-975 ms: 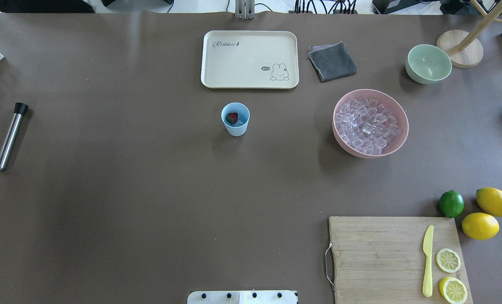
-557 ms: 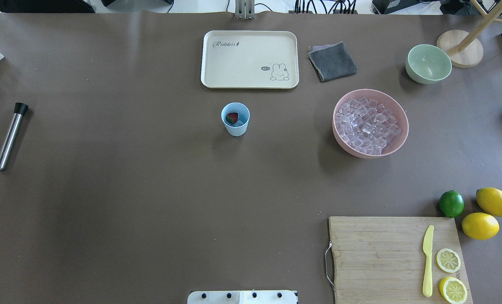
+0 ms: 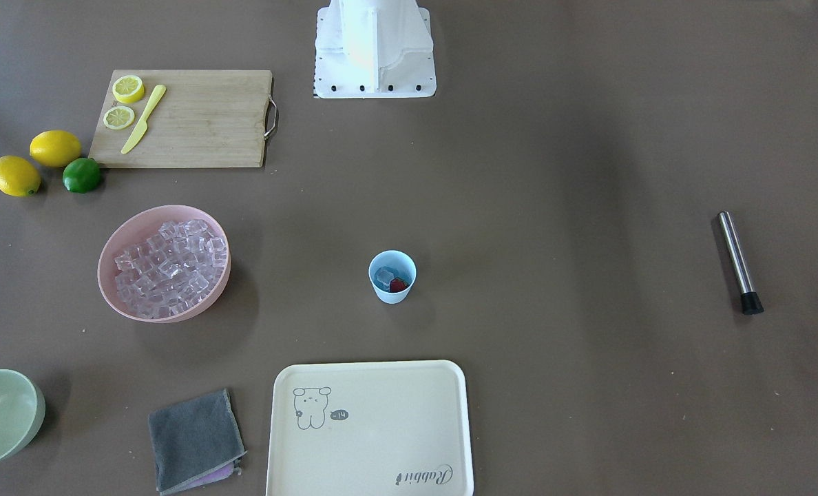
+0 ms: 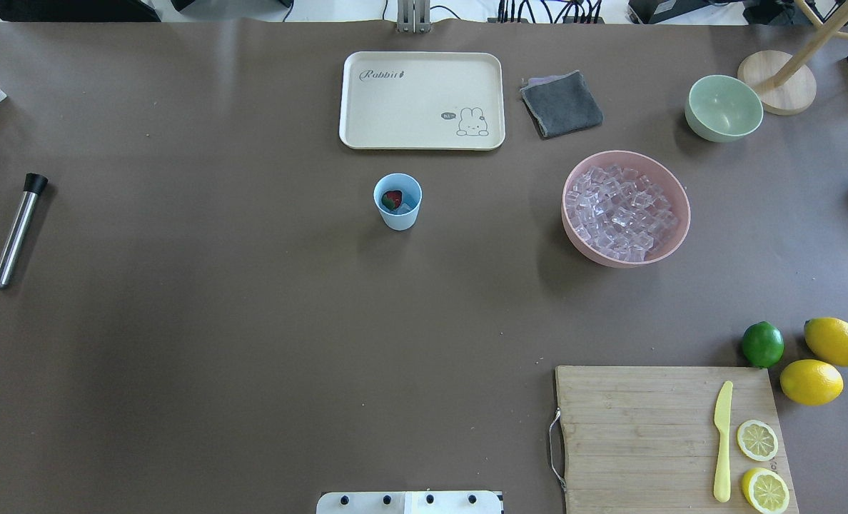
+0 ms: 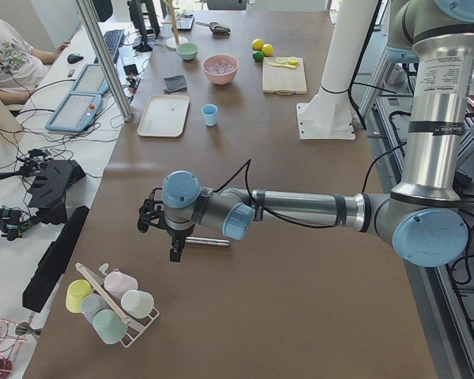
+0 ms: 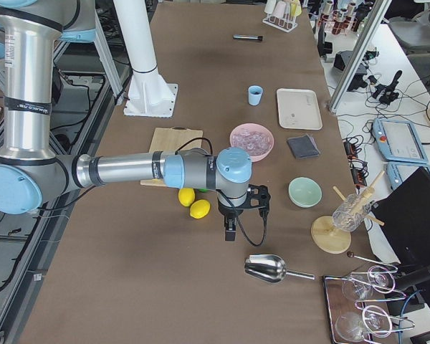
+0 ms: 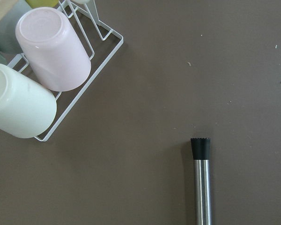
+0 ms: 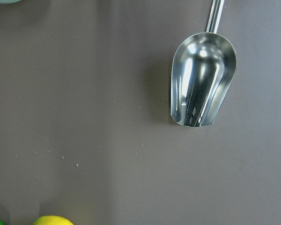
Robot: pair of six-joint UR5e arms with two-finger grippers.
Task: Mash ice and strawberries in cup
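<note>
Your small pale-blue plastic cup stands clear of the cream rectangular tray's near edge; the left fingers and right fingers are both open.

Robotics lab, aluminium framing, teach pendant on side desk, person seated nearby

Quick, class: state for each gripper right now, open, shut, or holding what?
Left gripper: open, holding nothing.
Right gripper: open, it too holding nothing.
</note>
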